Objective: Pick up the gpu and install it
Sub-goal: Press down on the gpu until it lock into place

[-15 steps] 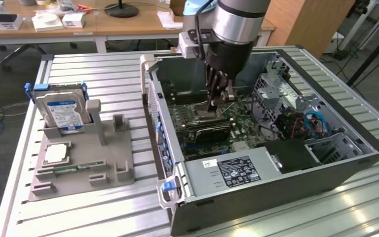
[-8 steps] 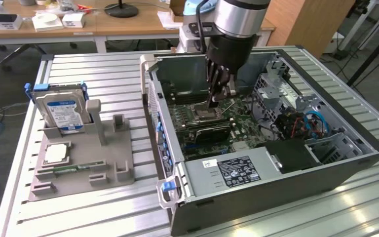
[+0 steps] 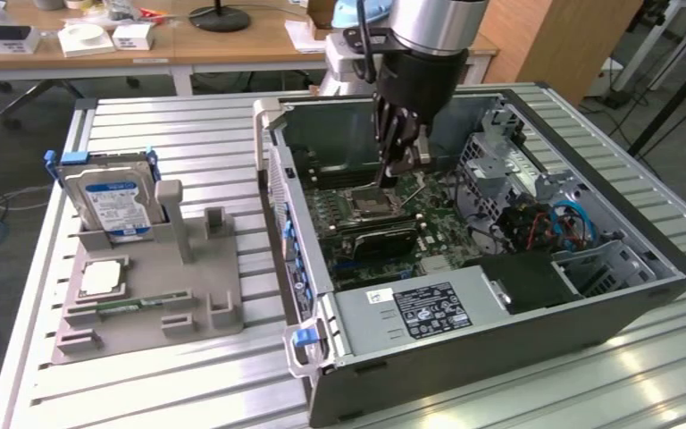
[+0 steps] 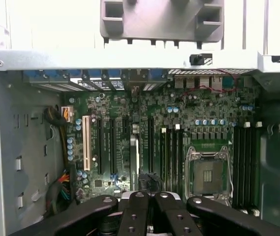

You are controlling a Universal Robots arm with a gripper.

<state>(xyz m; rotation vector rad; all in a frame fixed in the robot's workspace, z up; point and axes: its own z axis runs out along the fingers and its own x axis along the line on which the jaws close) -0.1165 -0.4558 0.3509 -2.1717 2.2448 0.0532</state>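
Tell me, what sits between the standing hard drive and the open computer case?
In the exterior view: the gray holder with its empty posts, then a narrow strip of bare table.

The computer case [image 3: 463, 295] lies open on the desk [image 3: 140, 393] towards the exterior view's right edge; the parts holder [image 3: 140, 286] sits beside it, carrying the hard drive [image 3: 111, 201] upright.

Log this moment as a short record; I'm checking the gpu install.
gripper: shut, over the open case, well above the motherboard
gpu: seemingly upright in a slot, apart from the gripper
hard drive: standing in the holder beside the case
CPU chip: flat on the holder
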